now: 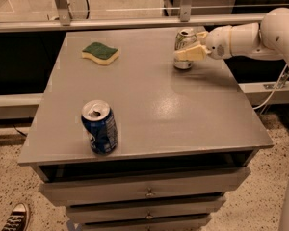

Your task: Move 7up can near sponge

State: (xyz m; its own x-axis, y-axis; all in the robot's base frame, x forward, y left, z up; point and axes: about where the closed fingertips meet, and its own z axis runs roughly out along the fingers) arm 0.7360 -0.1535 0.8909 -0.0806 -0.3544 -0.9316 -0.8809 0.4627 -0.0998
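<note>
The 7up can (184, 38), pale silver with green markings, stands upright at the table's far right. My gripper (188, 47) reaches in from the right and is closing around it. One cream finger (189, 55) lies across the can's lower front and the other sits behind its right side. The can rests on the table. The sponge (100, 53), with a dark green top and yellow body, lies at the far left, well apart from the can.
A dark blue soda can (99, 127) stands upright near the front left edge of the grey table (183, 114). Drawers sit below the tabletop. A rail runs behind the table. A shoe (14, 218) shows on the floor at lower left.
</note>
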